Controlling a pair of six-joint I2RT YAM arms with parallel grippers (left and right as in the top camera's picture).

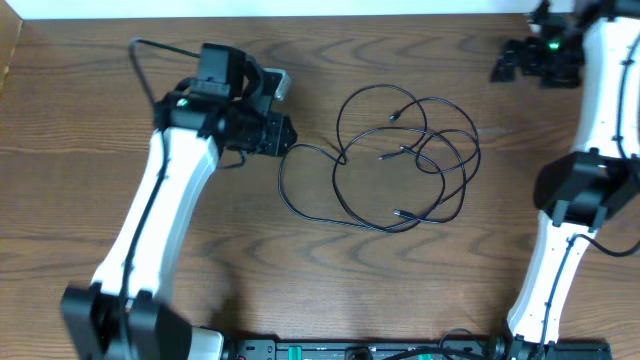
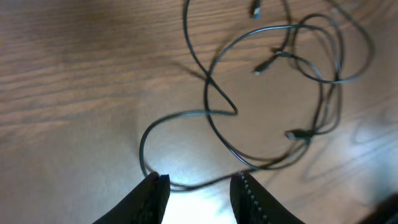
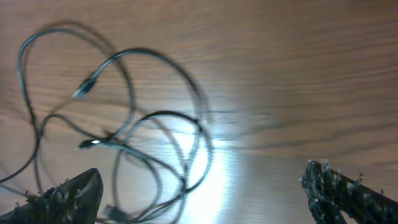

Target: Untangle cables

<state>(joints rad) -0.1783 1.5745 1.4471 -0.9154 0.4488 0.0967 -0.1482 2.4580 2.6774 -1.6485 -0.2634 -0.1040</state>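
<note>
Several thin black cables [image 1: 343, 157] lie in overlapping loops on the wooden table, mid-table, with small plug ends [image 1: 397, 213] among the loops. My left gripper [image 1: 287, 133] sits just left of the tangle's leftmost loop. In the left wrist view it is open [image 2: 199, 185], with one cable strand [image 2: 208, 112] running across the table at its fingertips, not pinched. My right gripper [image 1: 503, 62] hangs at the far right, away from the tangle. In the right wrist view its jaws [image 3: 205, 190] stand wide open above the table, with the blurred cables [image 3: 155, 114] to their left.
The left arm [image 1: 165, 200] reaches in from the front left, and its own thick black wire [image 1: 140, 45] arcs behind it. The right arm [image 1: 600, 100] stands along the right side. The table's far edge [image 1: 300, 15] runs across the top.
</note>
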